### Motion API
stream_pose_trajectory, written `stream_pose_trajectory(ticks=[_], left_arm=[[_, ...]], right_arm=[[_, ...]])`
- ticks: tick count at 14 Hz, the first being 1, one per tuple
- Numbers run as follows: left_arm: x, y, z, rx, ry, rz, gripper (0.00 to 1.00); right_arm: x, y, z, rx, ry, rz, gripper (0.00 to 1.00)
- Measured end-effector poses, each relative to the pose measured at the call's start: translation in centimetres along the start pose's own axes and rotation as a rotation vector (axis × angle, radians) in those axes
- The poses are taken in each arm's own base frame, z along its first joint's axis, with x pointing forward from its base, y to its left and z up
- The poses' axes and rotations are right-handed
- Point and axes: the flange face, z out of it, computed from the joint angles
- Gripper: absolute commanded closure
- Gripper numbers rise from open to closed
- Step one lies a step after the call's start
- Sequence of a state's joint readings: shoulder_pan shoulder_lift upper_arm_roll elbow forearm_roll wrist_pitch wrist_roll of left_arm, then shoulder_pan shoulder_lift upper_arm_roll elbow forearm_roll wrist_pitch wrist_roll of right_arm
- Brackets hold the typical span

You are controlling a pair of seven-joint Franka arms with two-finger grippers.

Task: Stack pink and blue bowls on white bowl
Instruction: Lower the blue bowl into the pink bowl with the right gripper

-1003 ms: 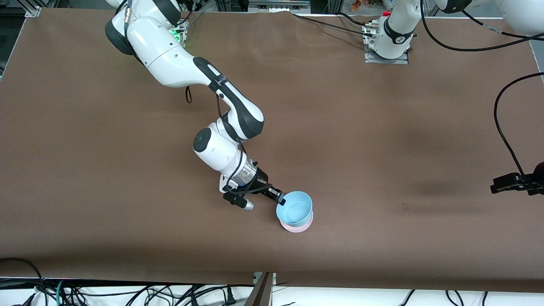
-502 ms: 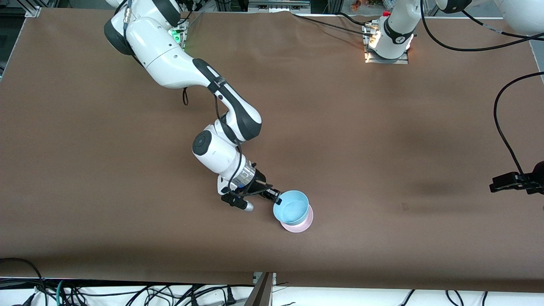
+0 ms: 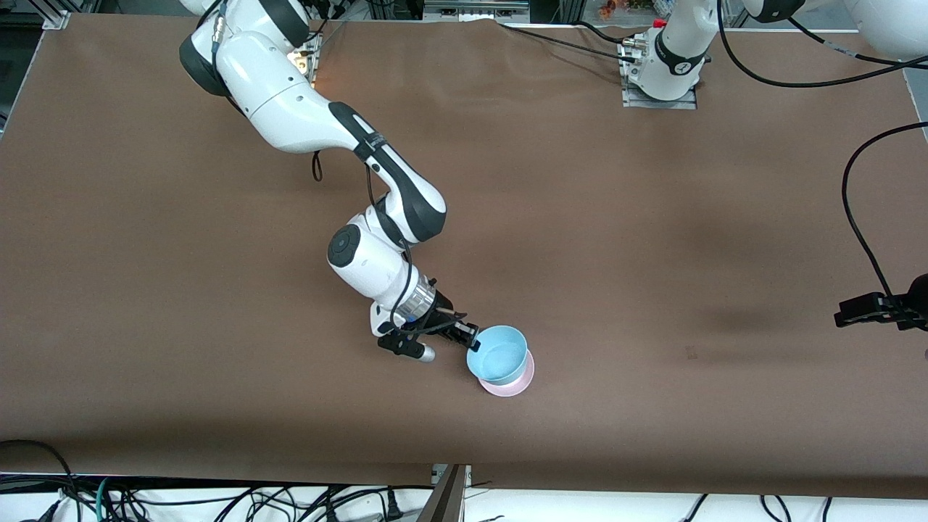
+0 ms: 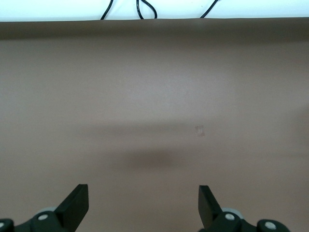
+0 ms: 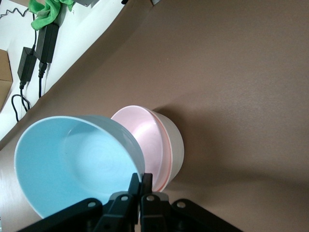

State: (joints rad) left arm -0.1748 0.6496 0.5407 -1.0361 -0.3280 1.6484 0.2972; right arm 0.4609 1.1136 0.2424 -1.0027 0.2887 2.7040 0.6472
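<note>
- Pink bowl (image 5: 145,140) already nested in the white bowl (image 5: 175,145); the pair sits on the table (image 3: 652,290) near the edge closest to the front camera, about midway along it.
- Right gripper (image 3: 471,337) is clamped on the rim of the blue bowl (image 3: 498,354), holding it tilted just above the pink one, not seated.
- Right wrist view confirms it: blue rim pinched between closed fingers (image 5: 133,186), bowl overlapping the stack and off-centre.
- Left gripper (image 4: 143,205) is parked over bare table toward the left arm's end, fingers spread wide, holding nothing. Arm waiting.
- Status: one of two done. Left, by my read: centre blue over pink, lower, release.
</note>
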Motion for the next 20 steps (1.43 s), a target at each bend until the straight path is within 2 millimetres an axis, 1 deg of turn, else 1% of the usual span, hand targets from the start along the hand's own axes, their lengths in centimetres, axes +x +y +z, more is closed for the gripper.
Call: stream_pose_trajectory(ticks=[3, 10, 20], left_arm=[[0.0, 0.0, 0.0, 0.0, 0.0, 0.0, 0.0], [-0.02, 0.02, 0.02, -0.001, -0.002, 0.0, 0.0], [-0.03, 0.02, 0.02, -0.001, -0.003, 0.0, 0.0]], right_arm=[[-0.08, 0.34, 0.45, -0.003, -0.002, -0.013, 1.0], [-0.08, 0.35, 0.6, -0.003, -0.005, -0.029, 1.0], [-0.57, 0.83, 1.13, -0.063, -0.058, -0.062, 1.0]])
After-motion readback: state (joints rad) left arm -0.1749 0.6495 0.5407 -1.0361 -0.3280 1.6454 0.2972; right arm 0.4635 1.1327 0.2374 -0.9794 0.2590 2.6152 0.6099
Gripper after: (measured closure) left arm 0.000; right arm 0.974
